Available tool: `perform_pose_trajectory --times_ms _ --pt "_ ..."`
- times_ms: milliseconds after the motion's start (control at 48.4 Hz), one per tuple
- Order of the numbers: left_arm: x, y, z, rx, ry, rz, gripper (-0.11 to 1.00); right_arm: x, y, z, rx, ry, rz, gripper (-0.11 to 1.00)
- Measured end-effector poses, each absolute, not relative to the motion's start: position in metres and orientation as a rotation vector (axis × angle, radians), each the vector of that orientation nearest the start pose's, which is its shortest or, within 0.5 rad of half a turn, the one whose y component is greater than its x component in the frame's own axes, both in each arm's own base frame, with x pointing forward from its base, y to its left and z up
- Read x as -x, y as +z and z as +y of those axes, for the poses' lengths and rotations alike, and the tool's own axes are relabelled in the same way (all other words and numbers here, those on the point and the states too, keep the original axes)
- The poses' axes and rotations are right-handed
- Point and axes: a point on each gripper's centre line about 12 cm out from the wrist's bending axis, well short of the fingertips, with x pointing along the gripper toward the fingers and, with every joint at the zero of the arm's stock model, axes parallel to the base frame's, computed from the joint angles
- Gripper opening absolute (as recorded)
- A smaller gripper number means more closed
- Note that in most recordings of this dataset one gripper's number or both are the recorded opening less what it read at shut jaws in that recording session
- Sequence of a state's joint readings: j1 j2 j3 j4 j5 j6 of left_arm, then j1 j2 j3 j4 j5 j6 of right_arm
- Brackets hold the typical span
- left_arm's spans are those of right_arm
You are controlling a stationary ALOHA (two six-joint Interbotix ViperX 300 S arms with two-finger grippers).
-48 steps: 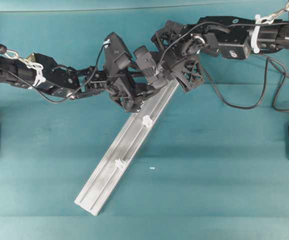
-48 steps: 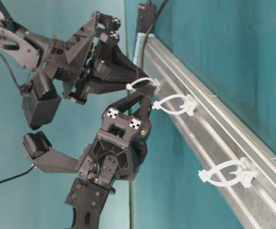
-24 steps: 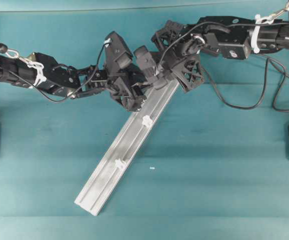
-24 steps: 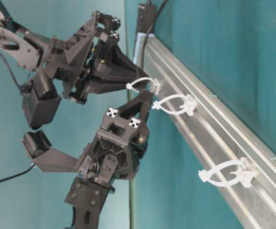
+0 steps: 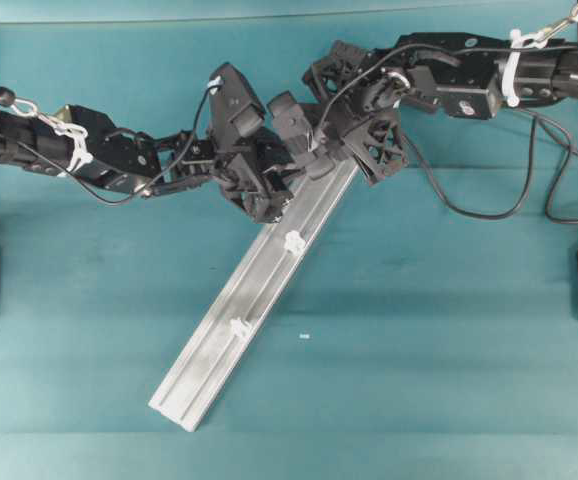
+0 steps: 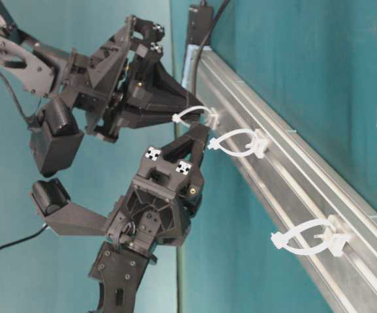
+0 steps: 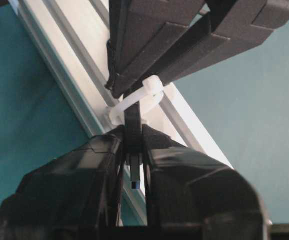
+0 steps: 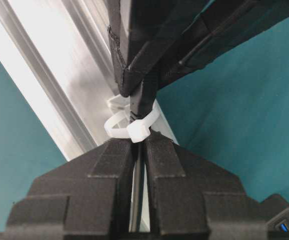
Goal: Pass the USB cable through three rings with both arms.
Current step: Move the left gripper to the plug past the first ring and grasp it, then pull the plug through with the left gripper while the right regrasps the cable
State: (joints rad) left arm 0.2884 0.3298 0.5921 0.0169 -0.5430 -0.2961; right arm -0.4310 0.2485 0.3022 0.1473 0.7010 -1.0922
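USB cable plug (image 7: 134, 150) lies along the rail (image 7: 79, 75) (through first ring (image 7: 139, 97)).

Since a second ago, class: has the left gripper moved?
Yes. In the table-level view the left gripper closed its fingers toward the first ring; the arm itself stayed put.

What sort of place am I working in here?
Likely a lab test bench: a teal tabletop, a bare metal rail with white rings fixed along it, and two tethered robot arms. No household items show.
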Motion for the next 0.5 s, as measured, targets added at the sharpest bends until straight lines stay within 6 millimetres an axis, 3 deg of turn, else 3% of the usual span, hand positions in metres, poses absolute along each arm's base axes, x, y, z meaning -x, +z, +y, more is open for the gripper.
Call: perform_pose_trajectory --times_ms 103,331,393,496 --pt "-0.4262 0.1091 0.1254 0.334 0.328 0.335 0.09 -0.3904 0.1346 -0.1672 0.503 0.3 1.217 0.23" --pt "-0.4218 0.1049 0.1233 0.342 0.329 0.349 0.09 -0.3878 0.1373 -0.1659 0.432 0.251 1.225 0.86" --pt "-0.4205 0.1035 0.1229 0.353 0.331 0.352 0.09 -0.3864 0.1387 -0.1647 0.417 0.238 1.226 0.93" --pt "-0.4191 0.1031 0.1218 0.375 0.334 0.352 0.09 -0.3829 0.1433 -0.1632 0.397 0.22 1.224 0.89"
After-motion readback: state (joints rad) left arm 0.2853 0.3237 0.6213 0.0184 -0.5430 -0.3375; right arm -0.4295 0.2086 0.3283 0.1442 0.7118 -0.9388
